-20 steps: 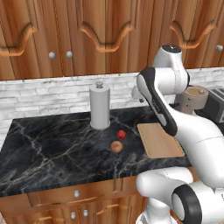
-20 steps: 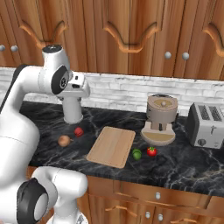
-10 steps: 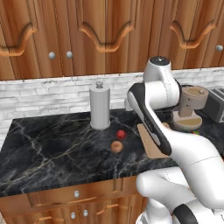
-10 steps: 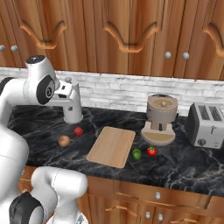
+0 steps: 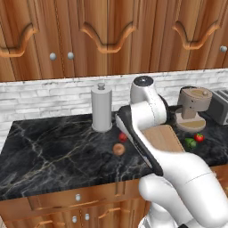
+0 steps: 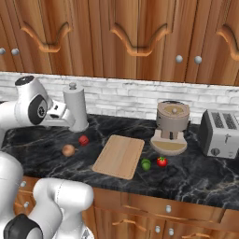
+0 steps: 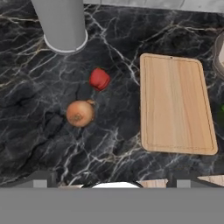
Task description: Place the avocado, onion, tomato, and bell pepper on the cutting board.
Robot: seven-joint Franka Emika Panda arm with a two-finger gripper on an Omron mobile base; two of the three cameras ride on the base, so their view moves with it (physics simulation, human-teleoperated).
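The tool hangs released above the counter [image 7: 35,131]; the onion [image 7: 80,113] lies just below it, left of the bare cutting board [image 7: 176,103].

The white arm [image 5: 147,111] is folded high, its claw [image 7: 111,177] aimed downward, fingers spread wide.

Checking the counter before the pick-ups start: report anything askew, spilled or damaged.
Nothing stands out. The cutting board lies flat and bare; the onion and a small red vegetable sit to one side of it, the avocado and tomato to the other.
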